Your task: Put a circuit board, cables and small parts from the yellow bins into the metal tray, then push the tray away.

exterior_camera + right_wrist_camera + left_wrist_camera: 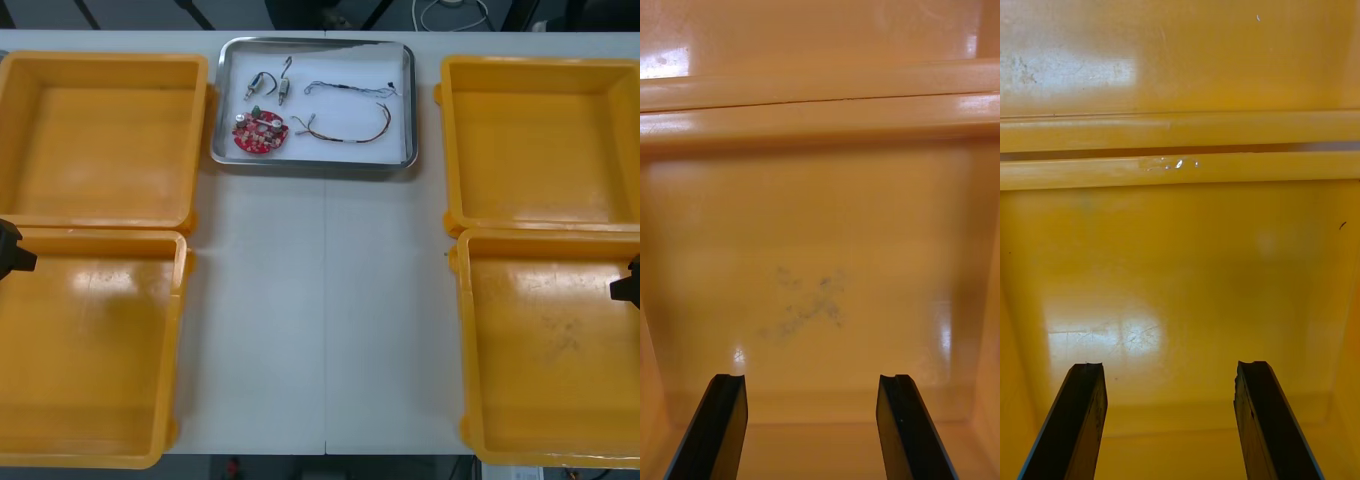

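The metal tray (405, 100) lies at the table's far middle. In it are a round red circuit board (260, 132), two small metal parts (268, 86), a thin dark cable (350, 88) and a red and yellow cable (345, 130). My left gripper (1169, 420) stands open over the near left yellow bin (1180, 285), nothing between its fingers. My right gripper (816, 427) stands open over the near right yellow bin (820, 247), also holding nothing. In the front view, the left arm (12, 250) peeks in at the left edge and the right arm (628, 285) at the right edge.
Four yellow bins flank the table: far left (100, 135), near left (90, 345), far right (540, 140), near right (550, 350). All look bare inside. A strip of light table (320, 320) runs between them, below the tray.
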`<move>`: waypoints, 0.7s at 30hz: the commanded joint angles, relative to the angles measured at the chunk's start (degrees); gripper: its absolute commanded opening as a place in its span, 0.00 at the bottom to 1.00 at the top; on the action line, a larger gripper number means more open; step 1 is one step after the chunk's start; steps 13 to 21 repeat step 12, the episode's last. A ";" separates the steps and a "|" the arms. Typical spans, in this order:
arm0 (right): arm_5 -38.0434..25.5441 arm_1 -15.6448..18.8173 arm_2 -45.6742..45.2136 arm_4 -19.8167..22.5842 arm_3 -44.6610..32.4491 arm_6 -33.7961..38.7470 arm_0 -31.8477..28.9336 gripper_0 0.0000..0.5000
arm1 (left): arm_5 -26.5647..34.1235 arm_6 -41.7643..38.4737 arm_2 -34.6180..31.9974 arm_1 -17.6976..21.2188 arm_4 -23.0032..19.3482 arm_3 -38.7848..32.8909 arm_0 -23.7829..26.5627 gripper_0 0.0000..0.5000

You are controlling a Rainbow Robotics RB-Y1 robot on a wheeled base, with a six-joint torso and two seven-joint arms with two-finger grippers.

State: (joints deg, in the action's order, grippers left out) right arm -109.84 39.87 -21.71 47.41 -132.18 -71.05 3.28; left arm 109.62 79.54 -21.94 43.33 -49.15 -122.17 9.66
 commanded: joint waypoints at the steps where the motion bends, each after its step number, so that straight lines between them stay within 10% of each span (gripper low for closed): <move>1: -0.16 2.41 -1.22 0.41 -0.71 0.83 1.02 1.00 | 0.38 0.88 -1.53 2.19 -0.42 -1.67 -0.96 1.00; 21: -0.16 2.41 -1.22 0.41 -0.71 0.83 1.02 1.00 | 0.38 0.88 -1.53 2.19 -0.42 -1.67 -0.96 1.00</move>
